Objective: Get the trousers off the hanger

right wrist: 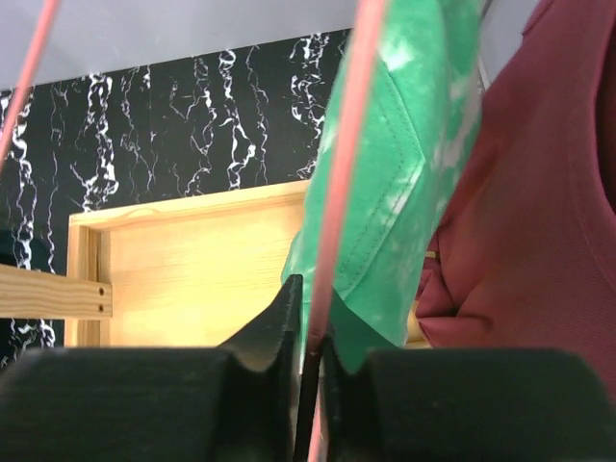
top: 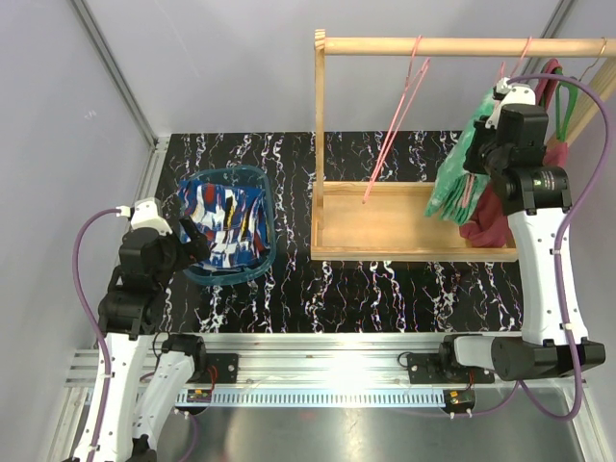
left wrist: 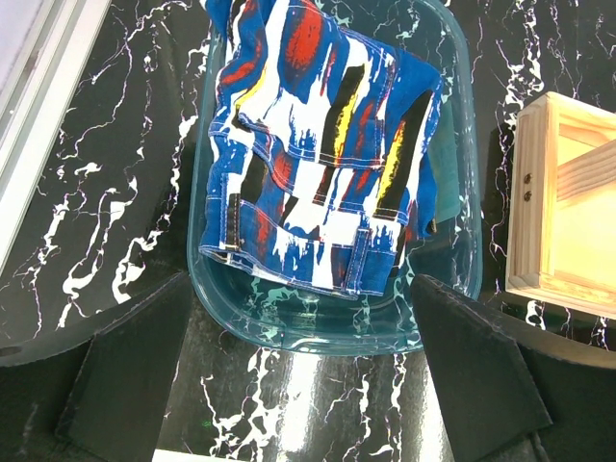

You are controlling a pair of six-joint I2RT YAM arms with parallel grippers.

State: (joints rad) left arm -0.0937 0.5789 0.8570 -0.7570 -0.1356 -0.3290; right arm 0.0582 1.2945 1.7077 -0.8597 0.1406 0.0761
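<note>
- Since the blue trousers already lie folded in the clear bin near the left edge of the bench, you can count that garment as done. A bare pink hanger dangles from the middle of the wooden rail
- Your left end effector hovers over the bin's near rim with its fingers spread wide and nothing between them, so it looks free
- The green trousers are what is left. They hang draped on a second pink hanger toward the right end of the rail, above the far right part of the bench. They are just beside the maroon top, which is no part of your job
- Your right end effector is up at that garment. In its wrist view the fingers are pressed almost together with the hanger's pink wire running down between them, so I judge it is pinching the wire, not the cloth
- By my reckoning you are about halfway: the green pair has yet to come off its hanger and go down, probably into the bin with the other pair
- Watch that the maroon top, which seems to touch the green cloth, is not dragged along
</note>
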